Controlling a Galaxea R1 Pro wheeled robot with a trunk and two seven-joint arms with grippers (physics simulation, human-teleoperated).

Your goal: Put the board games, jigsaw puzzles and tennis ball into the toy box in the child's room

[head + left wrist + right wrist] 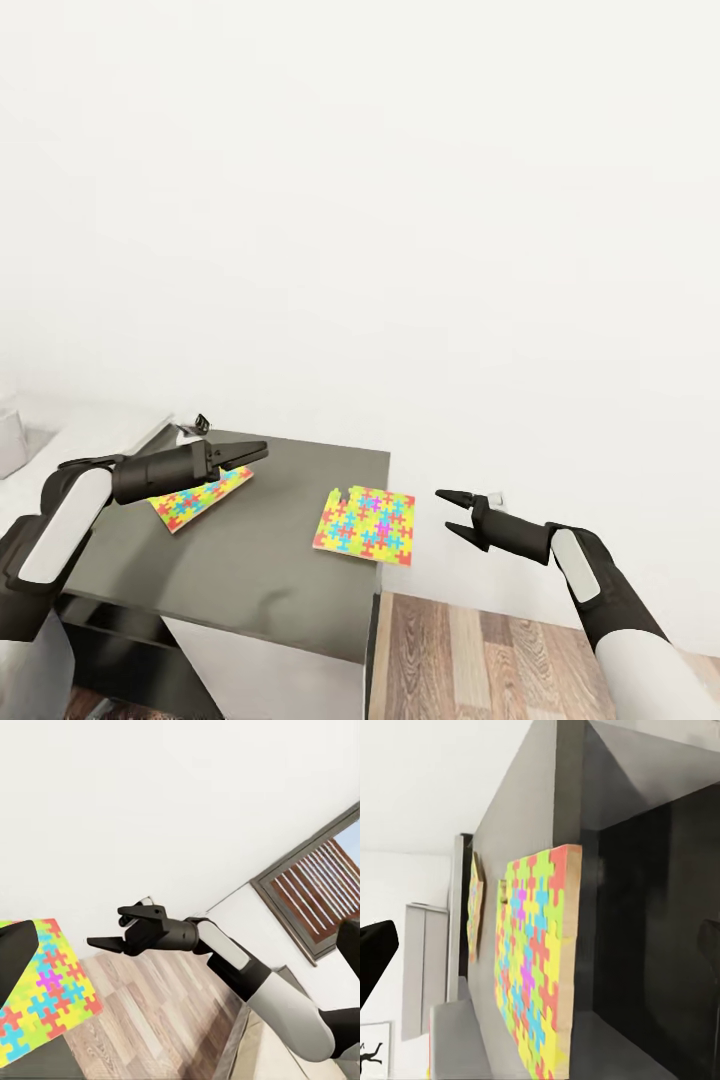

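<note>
Wall: plain white behind the dark grey table (240,560).
Near puzzle (366,526): flat at the table's right edge, roughly square.
Far puzzle (200,495): flat under my left gripper (258,452), jaws look open.
Right gripper (447,511): open, off the table beside the near puzzle.

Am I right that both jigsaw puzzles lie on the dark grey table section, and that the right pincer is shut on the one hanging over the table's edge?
Not quite. The right pincer is open and empty, off the dark grey table section, as the head view shows. Both jigsaw puzzles do lie on it, one overhanging its edge.
</note>
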